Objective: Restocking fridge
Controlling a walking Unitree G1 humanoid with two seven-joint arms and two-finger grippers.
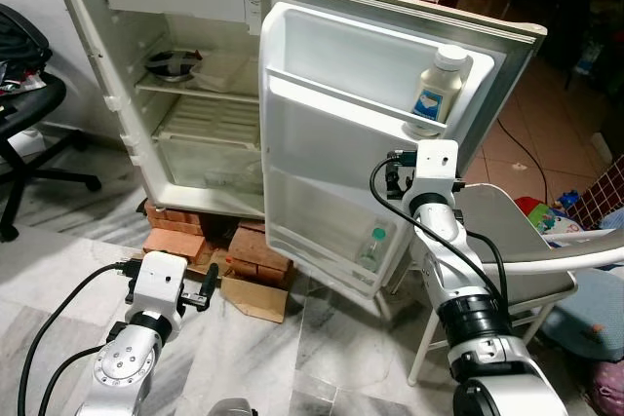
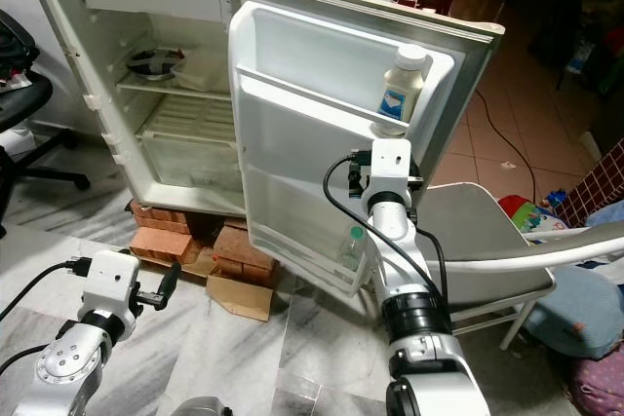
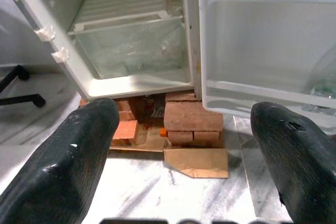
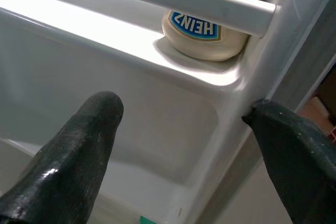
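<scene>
The fridge stood open on bricks, its door swung wide. A mayonnaise bottle sat on the upper door shelf, at two o'clock from the right claw, which was raised just beneath that shelf, spread and empty. A green-capped water bottle stood in the bottom door rack. Inside, a bowl lay on the top shelf; what else sat there was hard to make out. The left claw hung low at seven o'clock, spread, holding nothing. Restocking looked barely begun: most shelves remained bare.
</scene>
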